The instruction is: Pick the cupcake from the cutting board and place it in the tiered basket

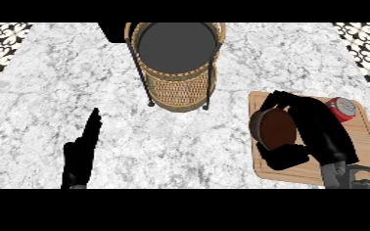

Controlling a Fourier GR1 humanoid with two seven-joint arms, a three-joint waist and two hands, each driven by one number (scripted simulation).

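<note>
Cupcake (277, 128), dark brown on top with a paler wrapper edge showing at its left, sits in the grasp of the right robot hand (319, 127), over the left edge of the cutting board (296, 173). The black fingers (283, 99) curl over the cupcake's far side and the thumb wraps its near side, so the cake is enclosed from both ends; whether it rests on the board or is lifted off it cannot be told from this steep angle. A red can (342, 108) lies on the board's far right corner, just beside the hand's back. The tiered basket (177, 90), woven wicker in a thin black frame with a dark grey round tray on top, stands on the marble tabletop (180, 147) at the far centre, well apart from the board and to its left. The left robot hand (78, 159) shows near the lower left, resting with its fingers straight and held together, pointing away from the robot, holding nothing.
</note>
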